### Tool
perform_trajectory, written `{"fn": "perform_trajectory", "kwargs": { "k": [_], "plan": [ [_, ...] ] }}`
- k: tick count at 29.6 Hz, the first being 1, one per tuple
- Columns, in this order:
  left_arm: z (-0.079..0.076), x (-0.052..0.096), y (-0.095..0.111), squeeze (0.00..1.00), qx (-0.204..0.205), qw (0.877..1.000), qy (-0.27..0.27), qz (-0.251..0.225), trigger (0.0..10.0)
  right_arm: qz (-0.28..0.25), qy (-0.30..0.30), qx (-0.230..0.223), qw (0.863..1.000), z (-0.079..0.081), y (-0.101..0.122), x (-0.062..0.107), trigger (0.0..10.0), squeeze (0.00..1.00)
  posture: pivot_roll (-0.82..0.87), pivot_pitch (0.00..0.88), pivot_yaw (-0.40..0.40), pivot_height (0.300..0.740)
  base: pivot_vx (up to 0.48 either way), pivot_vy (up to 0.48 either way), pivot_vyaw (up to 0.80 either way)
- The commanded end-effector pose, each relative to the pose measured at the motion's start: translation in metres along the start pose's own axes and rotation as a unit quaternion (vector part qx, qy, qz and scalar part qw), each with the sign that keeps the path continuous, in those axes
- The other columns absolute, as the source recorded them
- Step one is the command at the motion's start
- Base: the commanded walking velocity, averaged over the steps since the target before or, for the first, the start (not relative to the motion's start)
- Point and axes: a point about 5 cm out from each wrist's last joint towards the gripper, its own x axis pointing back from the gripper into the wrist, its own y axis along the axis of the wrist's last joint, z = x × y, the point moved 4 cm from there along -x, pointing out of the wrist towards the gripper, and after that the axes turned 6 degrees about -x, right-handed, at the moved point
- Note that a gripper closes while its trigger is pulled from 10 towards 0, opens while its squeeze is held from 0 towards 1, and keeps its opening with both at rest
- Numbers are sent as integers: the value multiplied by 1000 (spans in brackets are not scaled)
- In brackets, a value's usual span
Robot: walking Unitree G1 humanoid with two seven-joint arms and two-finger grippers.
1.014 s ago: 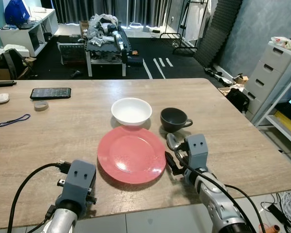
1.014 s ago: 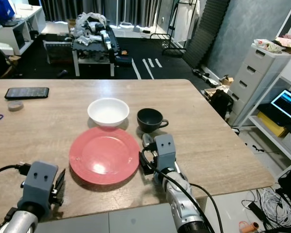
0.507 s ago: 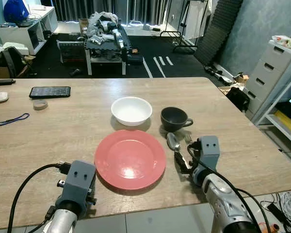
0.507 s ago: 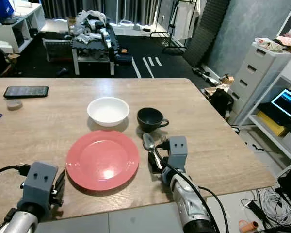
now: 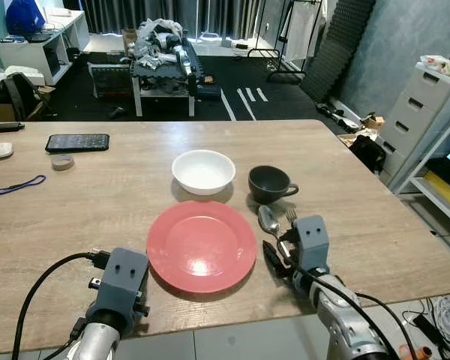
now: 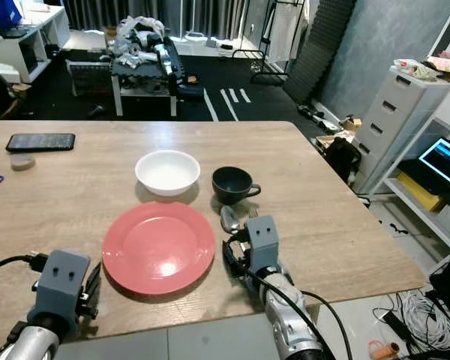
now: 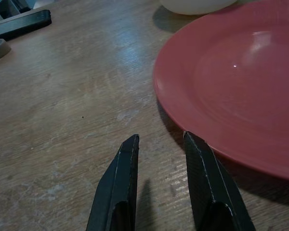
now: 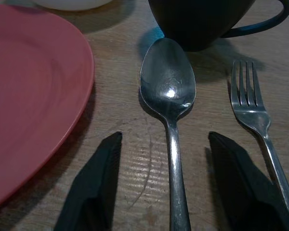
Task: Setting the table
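The spoon (image 8: 167,91) lies flat on the wooden table (image 5: 120,187), bowl pointing away from the robot toward the dark cup (image 5: 270,183), just right of the red plate (image 5: 201,244). The fork (image 8: 253,108) lies parallel on its far side, a normal spot for cutlery beside a place setting. The white bowl (image 5: 203,170) sits just behind the plate, with the cup to its right.

The right gripper (image 8: 166,187) hovers low over the spoon's handle with its two fingers spread wide, one on the plate side and one between spoon and fork, holding nothing. This straddling stance suggests the spoon is either just set down or about to be nudged straight. The fork lies close beside the outer finger, so any sideways shift could knock it, and the cup stands just beyond the spoon's tip.

The left gripper (image 7: 161,187) rests near the table's front edge beside the plate's left rim, fingers slightly parted and empty.

Farther off on the left lie a phone (image 5: 78,142), a roll of tape (image 5: 62,161) and a blue cord (image 5: 15,186), well apart from the setting.
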Motion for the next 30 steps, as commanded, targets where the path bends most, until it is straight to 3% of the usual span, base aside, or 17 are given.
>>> {"fn": "perform_trajectory", "kwargs": {
  "k": [1, 14, 16, 22, 23, 25, 26, 27, 30],
  "plan": [
    [-3, 3, -2, 0, -5, 1000, -3, 7, 10000, 72, -14, -13, 997, -5, -38, 9, 0, 0, 102, 180, 12, 740, 0, 0, 0],
    [-4, 3, -2, 0, -1, 1000, -3, 7, 10000, 107, -33, 11, 994, -16, -33, 5, 118, 0, 95, 179, 2, 740, 0, 0, 0],
    [-5, 3, -2, 0, -1, 1000, -2, 7, 10000, 112, -28, 20, 993, -15, -26, 2, 10000, 0, 93, 180, -1, 740, 0, 0, 0],
    [-5, 3, -4, 0, 0, 1000, -1, 8, 10000, 123, 2, 51, 991, -8, -14, -1, 10000, 0, 87, 181, -10, 740, 0, 0, 0],
    [-5, 3, -4, 0, 1, 1000, 0, 9, 10000, 131, 11, 62, 989, -7, -15, -1, 8510, 0, 86, 182, -15, 740, 0, 0, 0],
    [-6, 3, -4, 0, 1, 1000, 1, 9, 10000, 133, 14, 65, 989, -8, -15, 0, 8510, 0, 86, 182, -17, 740, 0, 0, 0],
    [-6, 3, -4, 0, 2, 1000, 1, 9, 10000, 134, 13, 65, 989, -8, -16, 0, 3176, 0, 86, 182, -17, 740, 0, 0, 0],
    [-6, 3, -3, 0, 2, 1000, 2, 9, 10000, 134, 11, 61, 989, -9, -16, 0, 0, 0, 86, 185, -20, 740, 0, 0, 0],
    [-6, 3, -4, 0, 4, 1000, 3, 10, 10000, 133, 6, 36, 991, -8, -17, 1, 0, 0, 83, 187, -21, 740, 0, 0, 0]
  ]
}}
